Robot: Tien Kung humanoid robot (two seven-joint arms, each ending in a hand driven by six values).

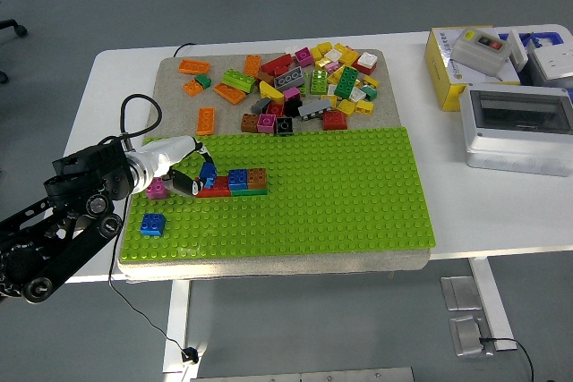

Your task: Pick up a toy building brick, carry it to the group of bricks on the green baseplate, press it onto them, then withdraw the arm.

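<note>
Over the left part of the green baseplate, my left hand reaches in from the picture's left, its fingers pinching a small blue brick. The brick hangs just above the left end of the row of bricks, right at the red one. It is too small for me to tell its long axis; it looks slightly tilted. The row itself runs left to right. A pink brick sits just under my wrist, and a second blue brick lies nearer the front edge, apart from both. To the right of the row the baseplate is bare green studs all the way to its right edge. The loose pile of bricks lies beyond the far edge, on the grey mat covering the white tabletop.
</note>
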